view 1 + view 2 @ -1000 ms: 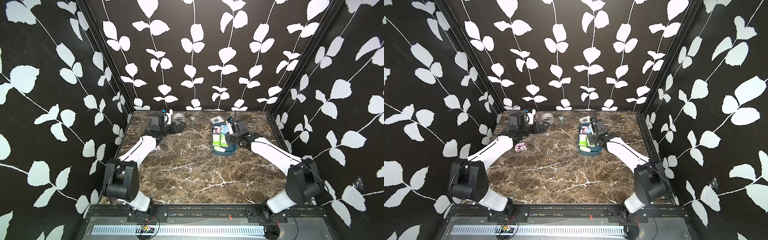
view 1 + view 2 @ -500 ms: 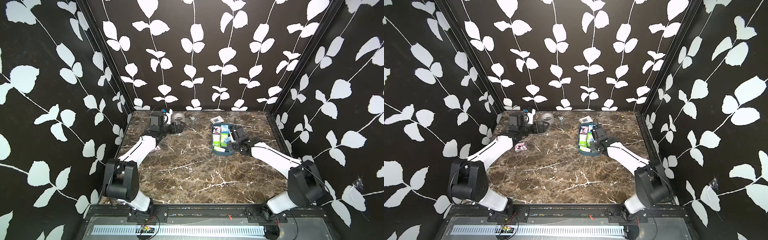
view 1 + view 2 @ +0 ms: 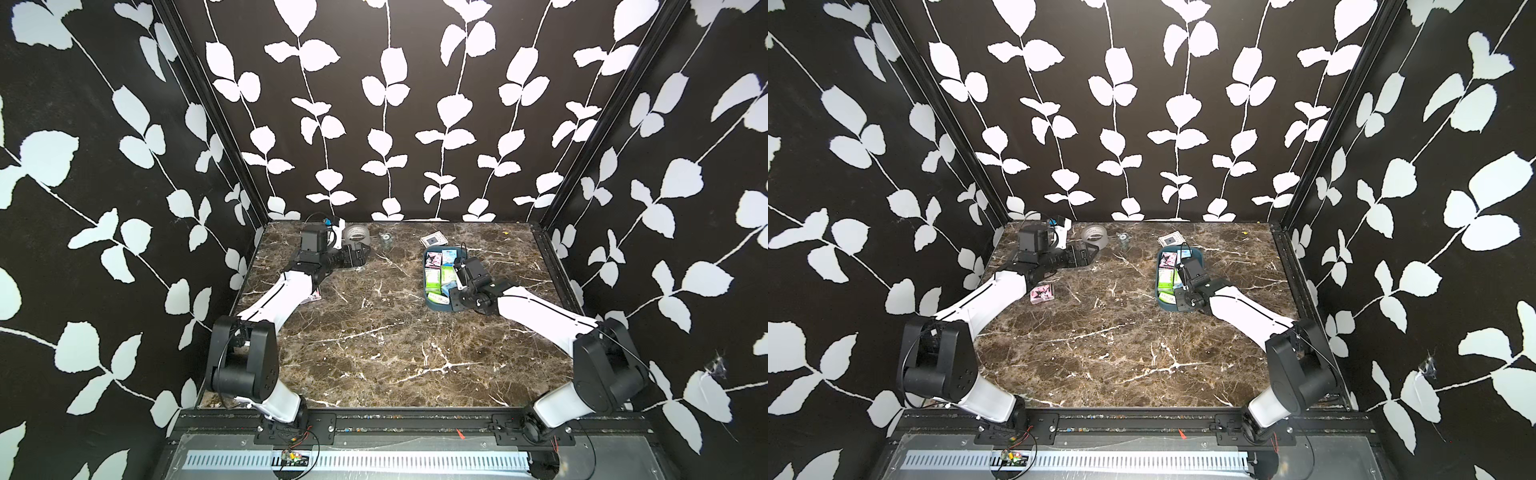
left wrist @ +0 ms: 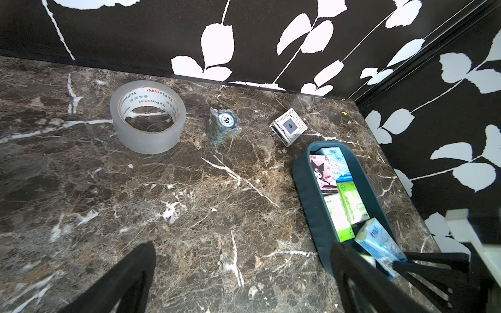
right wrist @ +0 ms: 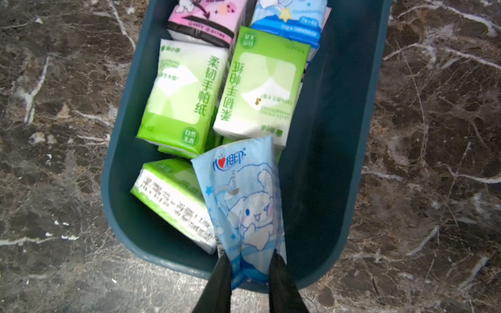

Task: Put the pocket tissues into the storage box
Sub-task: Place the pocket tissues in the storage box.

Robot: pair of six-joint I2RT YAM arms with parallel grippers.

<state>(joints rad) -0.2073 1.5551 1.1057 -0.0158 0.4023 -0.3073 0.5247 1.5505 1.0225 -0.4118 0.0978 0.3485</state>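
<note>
The storage box (image 5: 352,135) holds mixed pocket tissues (image 5: 179,97). The right gripper (image 5: 250,268) clamps a blue pack (image 5: 244,195) inside it; the left gripper (image 4: 241,244) gapes.

right claw (image 5: 249,256) pulled back to near end of storage box (image 5: 339,162), blue pack (image 5: 244,195) seemingly carried along

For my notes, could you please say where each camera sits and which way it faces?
Top views: high in front, down at the table, left arm, right arm.
Left wrist: faces tape roll, storage box; open left end effector.
Right wrist: down into the box; right end effector grips blue pack.
All share the box.
</note>
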